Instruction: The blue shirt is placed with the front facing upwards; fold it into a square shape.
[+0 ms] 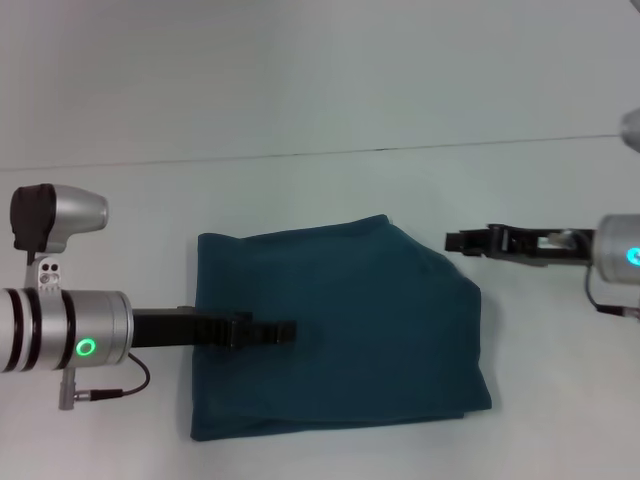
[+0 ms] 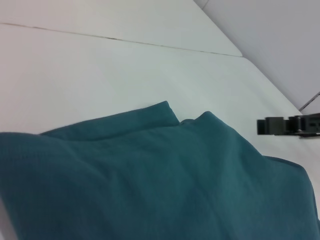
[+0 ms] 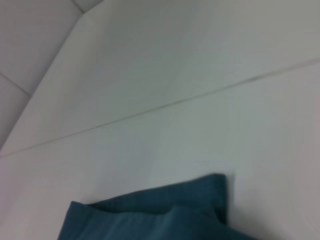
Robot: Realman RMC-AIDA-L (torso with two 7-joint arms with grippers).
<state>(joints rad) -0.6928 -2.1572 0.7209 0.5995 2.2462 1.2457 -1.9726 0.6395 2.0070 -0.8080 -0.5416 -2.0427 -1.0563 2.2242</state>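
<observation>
The dark teal-blue cotton shirt [image 1: 340, 330], folded into a rough square with its plain side up, lies on the white table [image 1: 320, 100]. The left gripper [image 1: 285, 332] reaches in from nine o'clock over the cloth, and whether its jaws are apart or together cannot be told. The right gripper [image 1: 455, 241] hovers at two o'clock, just off the shirt's edge, jaws likewise unclear.

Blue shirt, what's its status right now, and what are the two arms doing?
Left pincer over the blue shirt. Right pincer off its far right corner. Shirt folded into a rough square, plain side up. Nothing in the way.
</observation>
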